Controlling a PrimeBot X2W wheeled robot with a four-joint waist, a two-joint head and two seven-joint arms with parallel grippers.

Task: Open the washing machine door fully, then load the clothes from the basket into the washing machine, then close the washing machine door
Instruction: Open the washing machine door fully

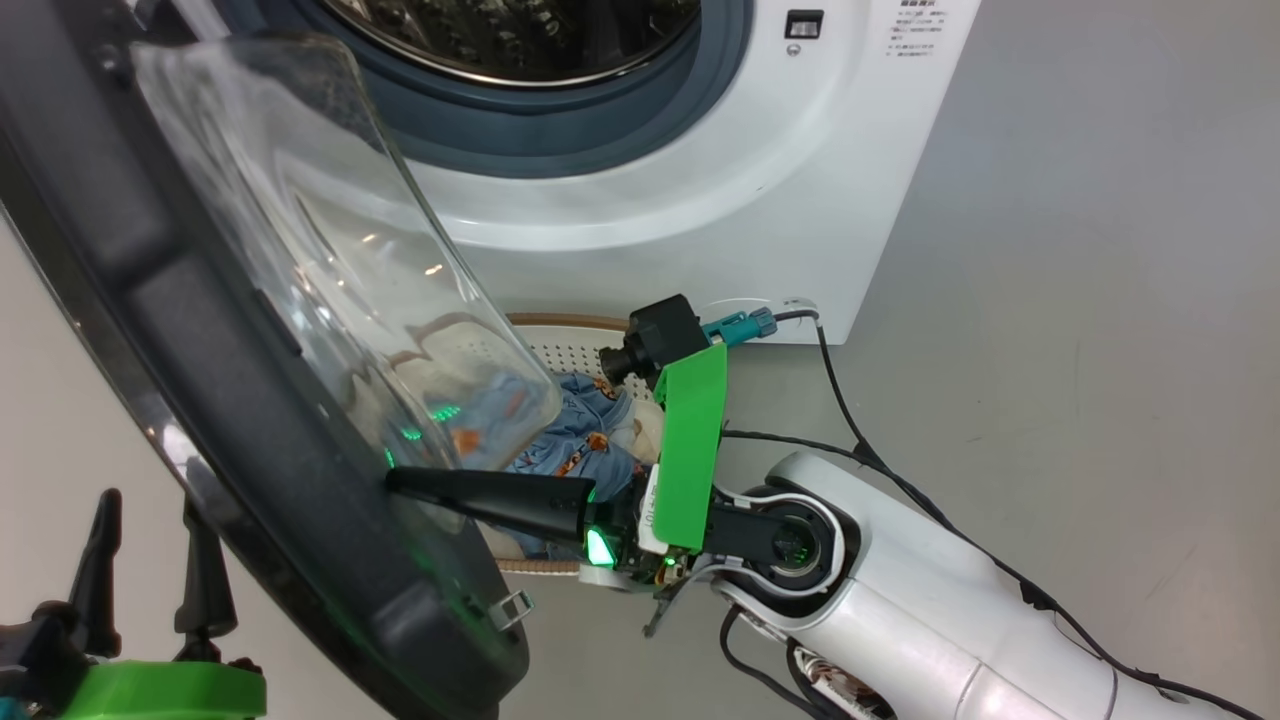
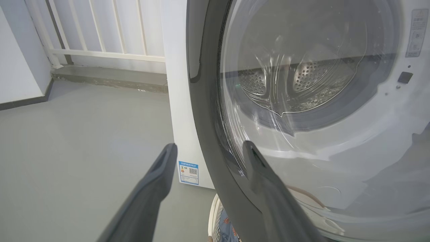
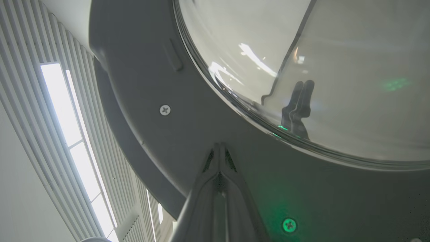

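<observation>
Head view: closed right claw against door

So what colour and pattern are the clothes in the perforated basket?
Light blue fabric clothes with small orange-brown prints; best in head view.

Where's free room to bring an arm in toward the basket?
Bare floor lies right of the washing machine, and left of it up to the railing. Crowded: the basket, hemmed between the washing machine door, the machine front and the shut right end effector.
</observation>
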